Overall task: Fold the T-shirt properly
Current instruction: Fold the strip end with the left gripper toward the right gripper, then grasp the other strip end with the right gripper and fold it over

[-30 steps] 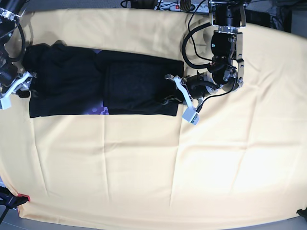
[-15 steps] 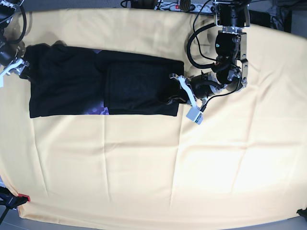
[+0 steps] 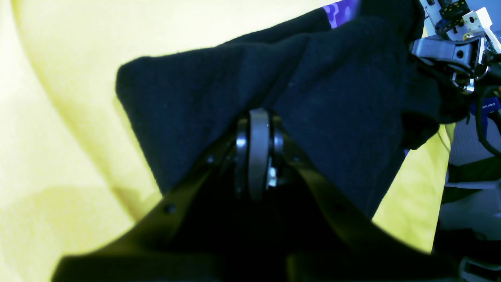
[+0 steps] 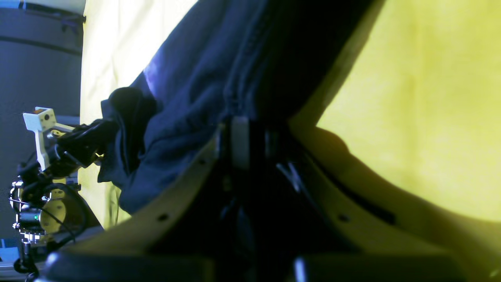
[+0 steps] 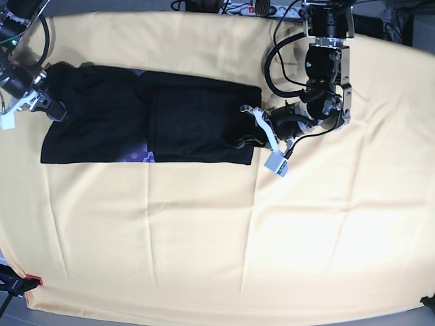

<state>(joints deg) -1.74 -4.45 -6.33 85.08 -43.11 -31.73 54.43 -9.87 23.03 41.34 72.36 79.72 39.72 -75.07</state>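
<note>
The T-shirt point(image 5: 149, 125) is black and plain on its upper face, with a sliver of purple print showing at its lower folded edge and at its far edge. The cloth point(image 5: 224, 231) covering the bench is plain yellow-orange. The left pincer point(image 5: 246, 141) and the right pincer point(image 5: 46, 100) are black with white parts.

One black T-shirt point(image 5: 149, 125) lies across one yellow-covered tabletop point(image 5: 272, 231); two robot arms flank it, one tool point(image 5: 246, 136) at its right edge; a second tool point(image 5: 42, 102) at its left.
</note>
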